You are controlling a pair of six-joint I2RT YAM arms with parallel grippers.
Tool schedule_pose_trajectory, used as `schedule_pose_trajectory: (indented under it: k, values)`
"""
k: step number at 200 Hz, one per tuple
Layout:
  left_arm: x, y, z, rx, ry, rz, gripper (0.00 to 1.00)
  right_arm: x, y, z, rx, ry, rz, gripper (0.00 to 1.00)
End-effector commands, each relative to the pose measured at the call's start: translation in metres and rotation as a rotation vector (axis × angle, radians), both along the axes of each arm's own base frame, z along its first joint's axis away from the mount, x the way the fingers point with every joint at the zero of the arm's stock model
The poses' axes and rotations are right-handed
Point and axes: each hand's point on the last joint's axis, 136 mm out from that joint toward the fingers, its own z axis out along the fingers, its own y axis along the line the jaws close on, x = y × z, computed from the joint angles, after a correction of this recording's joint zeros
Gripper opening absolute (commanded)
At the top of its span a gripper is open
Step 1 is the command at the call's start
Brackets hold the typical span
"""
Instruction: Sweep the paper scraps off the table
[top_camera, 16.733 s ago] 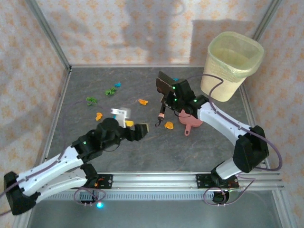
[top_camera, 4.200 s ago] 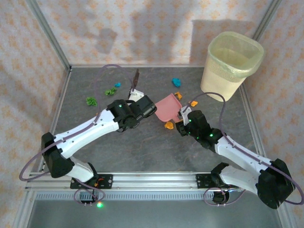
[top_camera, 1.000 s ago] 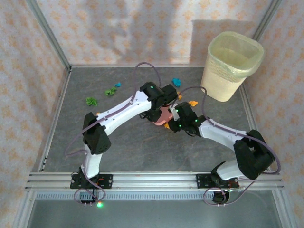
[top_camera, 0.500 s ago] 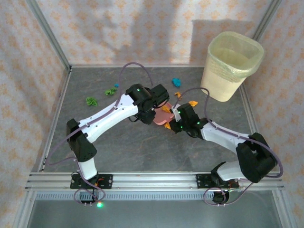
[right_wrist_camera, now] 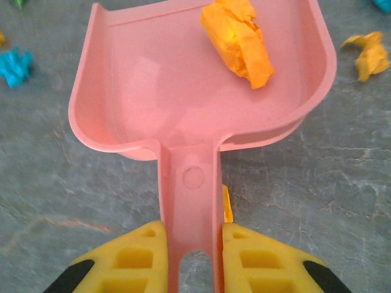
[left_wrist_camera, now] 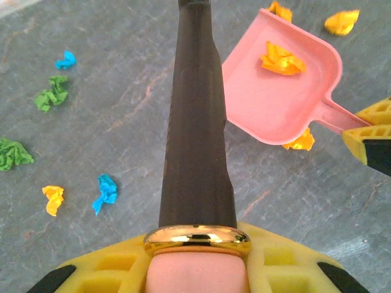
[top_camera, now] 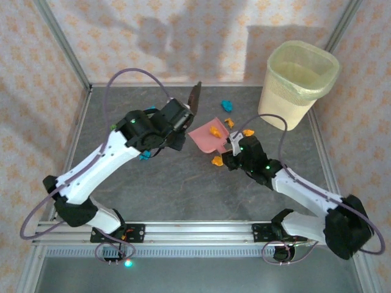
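My right gripper [right_wrist_camera: 190,256] [top_camera: 231,149] is shut on the handle of the pink dustpan [right_wrist_camera: 183,91] [top_camera: 204,137], which I hold tilted over the table [top_camera: 183,183]. One orange scrap [right_wrist_camera: 238,36] [left_wrist_camera: 282,58] rests inside the pan. My left gripper [left_wrist_camera: 197,268] [top_camera: 180,117] is shut on a brush [left_wrist_camera: 195,122], whose dark bristles [top_camera: 195,96] are raised left of the pan. Loose paper scraps lie around: orange ones [top_camera: 248,132] [top_camera: 217,160] [left_wrist_camera: 52,198], teal ones [top_camera: 226,105] [left_wrist_camera: 105,192] [left_wrist_camera: 65,60] and green ones [left_wrist_camera: 52,96] [left_wrist_camera: 12,152].
A cream waste bin [top_camera: 299,82] stands at the back right corner. Aluminium rails [top_camera: 201,232] edge the table, and patterned peach walls close it in at the back and sides. One orange scrap [right_wrist_camera: 226,204] sits under the dustpan's handle.
My left arm has swung back to the left and lifted the brush off the dustpan. The pan now is uncovered with one orange scrap in it. The right gripper still holds the handle.
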Motion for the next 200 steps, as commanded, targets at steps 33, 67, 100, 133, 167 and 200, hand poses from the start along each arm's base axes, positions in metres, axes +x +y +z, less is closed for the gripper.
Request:
schedule_pose_trajectory:
  k: [33, 67, 100, 133, 167, 200]
  values:
    - [-0.003, 0.026, 0.018, -0.021, -0.089, 0.072, 0.0, -0.023, -0.051, 0.032, 0.019, 0.081, -0.266, 0.0]
    - [-0.006, 0.011, 0.002, -0.039, -0.014, 0.028, 0.0, -0.045, -0.062, 0.039, 0.087, 0.116, -0.31, 0.0]
    - [-0.014, -0.011, -0.025, -0.019, 0.101, -0.053, 0.0, -0.068, -0.058, 0.03, 0.132, 0.156, -0.278, 0.0]
    - [-0.024, -0.026, -0.058, 0.062, 0.2, -0.118, 0.0, -0.086, -0.046, 0.015, 0.104, 0.202, -0.224, 0.0]
    - [-0.026, -0.035, -0.073, 0.089, 0.238, -0.144, 0.0, -0.102, -0.041, -0.002, 0.064, 0.238, -0.204, 0.0]
    - [-0.029, -0.044, -0.086, 0.113, 0.277, -0.171, 0.0, -0.12, -0.032, -0.008, 0.04, 0.248, -0.152, 0.0]
